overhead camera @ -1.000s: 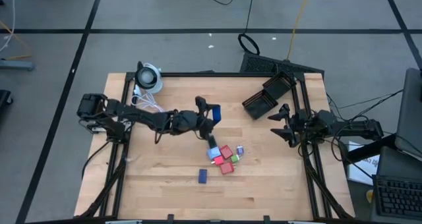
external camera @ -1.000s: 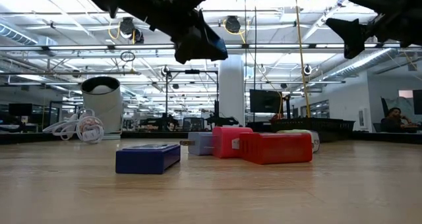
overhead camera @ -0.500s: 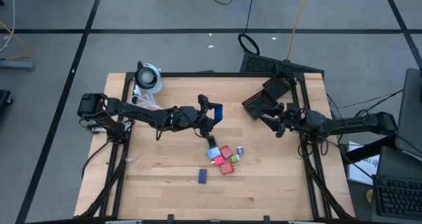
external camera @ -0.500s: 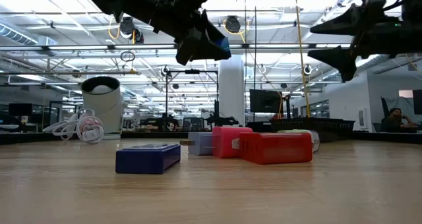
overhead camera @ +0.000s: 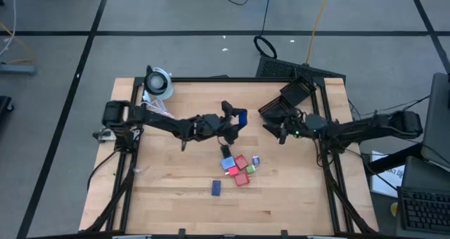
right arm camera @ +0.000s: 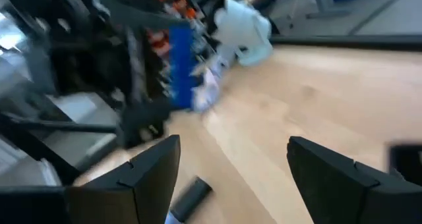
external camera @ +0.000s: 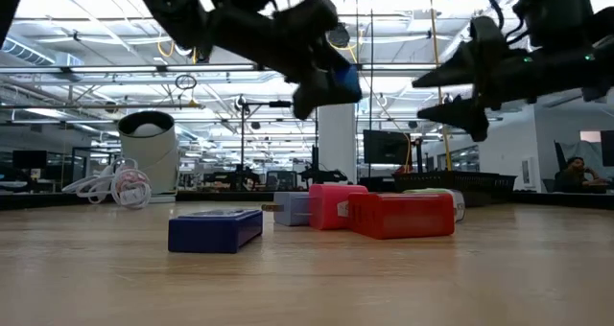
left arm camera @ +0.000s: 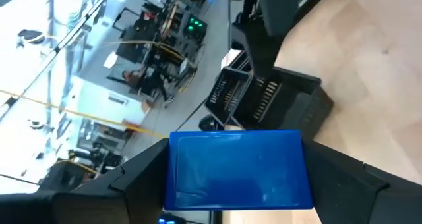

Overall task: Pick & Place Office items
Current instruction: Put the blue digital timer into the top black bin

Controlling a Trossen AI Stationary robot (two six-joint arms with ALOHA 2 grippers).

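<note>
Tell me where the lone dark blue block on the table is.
In the high view the flat dark blue rectangular block lies alone on the wooden table, nearer the front edge than the cluster of red, green and lilac blocks, slightly to its left.

One blue block [overhead camera: 241, 117] is held off the table, clamped flat between two dark fingers at about 12 o'clock from the cluster; in the left wrist view its broad face [left arm camera: 237, 169] fills the gap between the fingers. A second blue block [overhead camera: 216, 188] lies flat and alone on the wood at 7 o'clock from the cluster, well apart from it. The cluster itself, near the table centre, comprises a black block [overhead camera: 227, 152] at its 11 o'clock edge, red blocks [overhead camera: 241, 162], a green block [overhead camera: 250, 169] and a pale lilac block [overhead camera: 256, 159] at 3 o'clock, lying close together.
</note>
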